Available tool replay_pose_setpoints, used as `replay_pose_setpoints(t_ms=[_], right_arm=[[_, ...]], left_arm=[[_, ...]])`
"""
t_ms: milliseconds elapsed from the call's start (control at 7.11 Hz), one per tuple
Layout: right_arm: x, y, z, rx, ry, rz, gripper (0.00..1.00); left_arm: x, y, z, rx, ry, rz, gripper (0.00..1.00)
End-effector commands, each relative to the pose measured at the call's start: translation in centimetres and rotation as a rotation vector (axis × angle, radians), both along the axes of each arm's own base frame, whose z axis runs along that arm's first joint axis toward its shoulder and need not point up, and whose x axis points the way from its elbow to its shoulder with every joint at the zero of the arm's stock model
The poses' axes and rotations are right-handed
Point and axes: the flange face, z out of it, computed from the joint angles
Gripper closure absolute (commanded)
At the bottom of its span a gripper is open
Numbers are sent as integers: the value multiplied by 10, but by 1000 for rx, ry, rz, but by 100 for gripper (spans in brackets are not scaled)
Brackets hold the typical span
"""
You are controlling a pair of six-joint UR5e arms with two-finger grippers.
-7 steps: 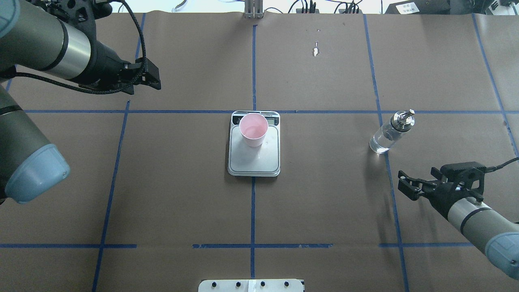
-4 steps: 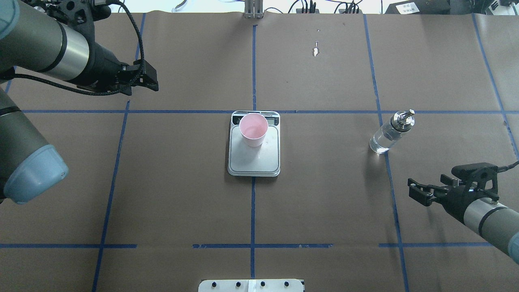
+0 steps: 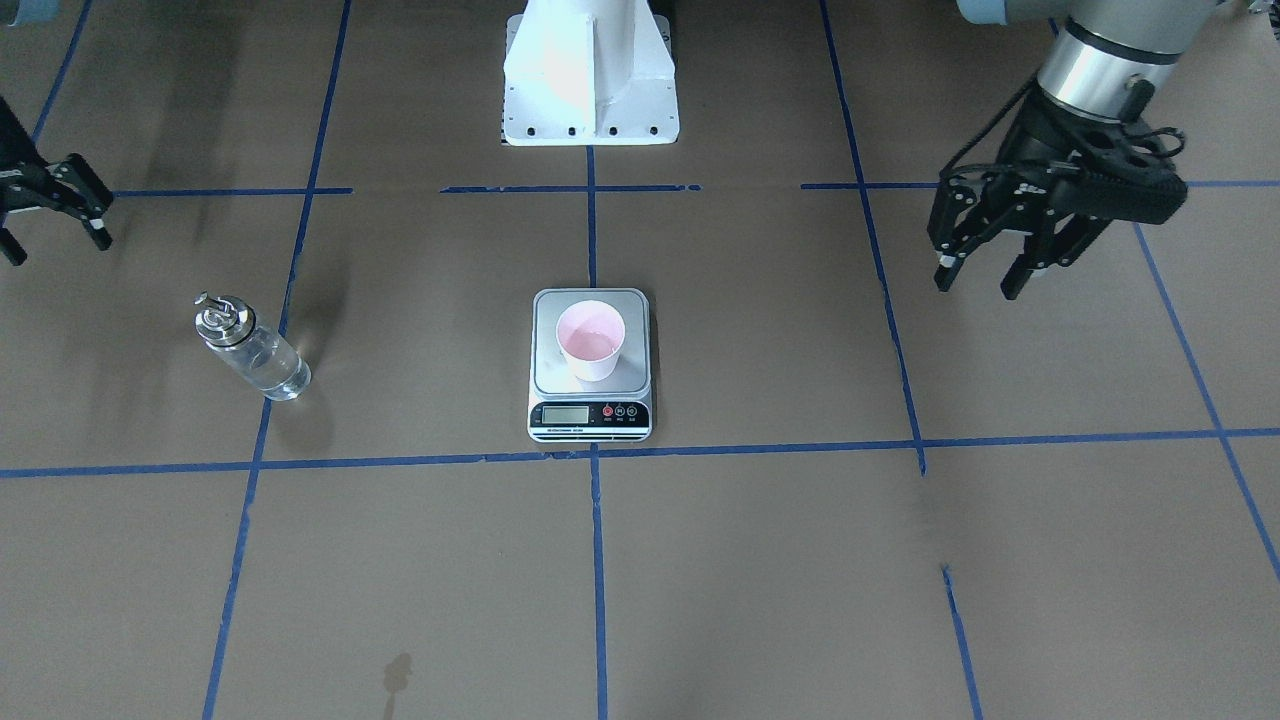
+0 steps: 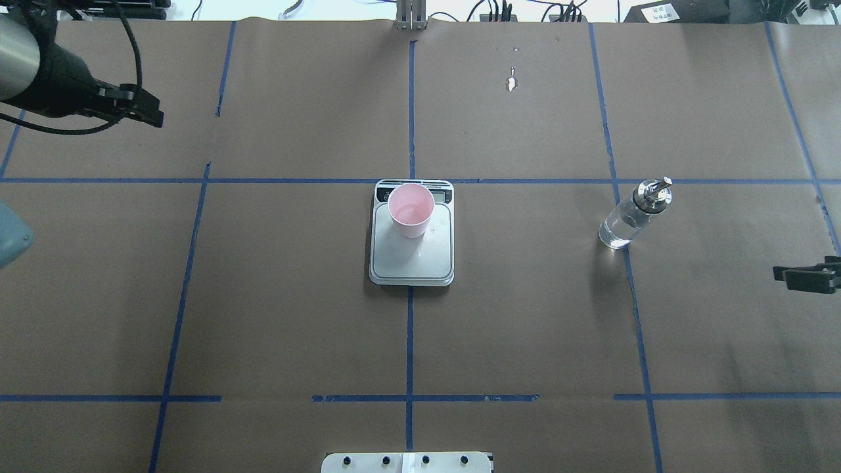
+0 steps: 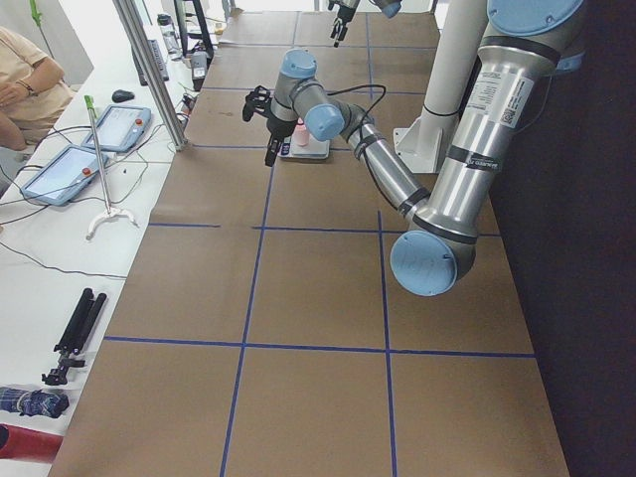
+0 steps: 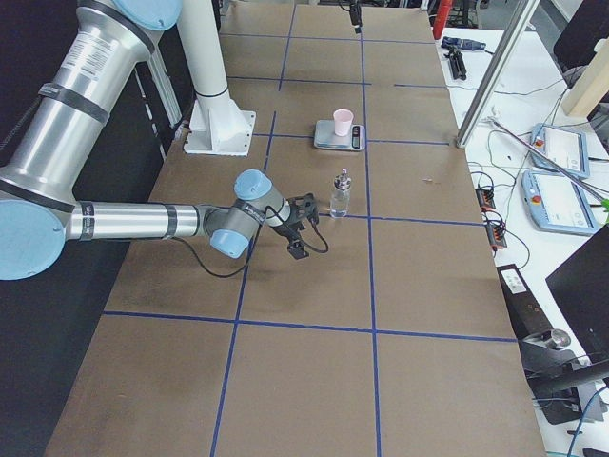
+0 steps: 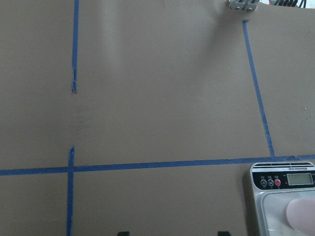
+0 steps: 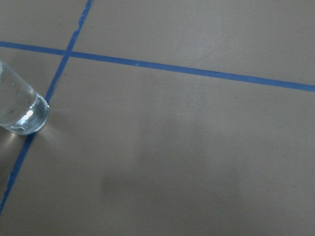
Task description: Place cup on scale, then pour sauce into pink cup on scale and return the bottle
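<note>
1. The cup (image 4: 410, 211) stands upright on the scale (image 4: 411, 266), at its display end, mid-table.
2. The bottle (image 4: 627, 220) stands on a blue tape line (image 4: 636, 315), well to the robot's right of the scale.
3. The left claw (image 3: 978, 280) and the right claw (image 3: 55, 235) both hang spread apart and empty.
4. Brown paper (image 4: 295, 295) covers the table; a white desk (image 5: 40, 248) beside it holds tablets (image 5: 60, 171) and cables.

No writing can be read for certain in any view. The scale (image 3: 590, 413) has a display (image 3: 565, 413) and small marks by its buttons, all too small to make out. Print on the left arm (image 5: 494, 99) and a white label (image 4: 659, 11) beyond the tabletop's far right corner are blurred.
</note>
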Motion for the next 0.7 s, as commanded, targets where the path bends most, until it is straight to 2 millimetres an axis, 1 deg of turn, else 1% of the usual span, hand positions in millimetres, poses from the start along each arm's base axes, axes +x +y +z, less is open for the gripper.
replay_pose_setpoints(t_ms=[0,141,281,422,563], right_arm=[[97,-23,51,-13,-84,-61,0],[113,-39,69,-3,-78,-99,0],[118,-66,63,-4,-46,-130,0],[135,-88,59,-9,-12,-156,0],[149,-124,47,-20,25,-202,0]], left_arm=[[-72,-39,61,45,-69,95,32],[-106,-50,96,79,-109,144,32],[-138,-65,128,97,-145,182,32],[-160,-80,173,59,-153,215,32],[-179,-91,213,58,-185,261,32]])
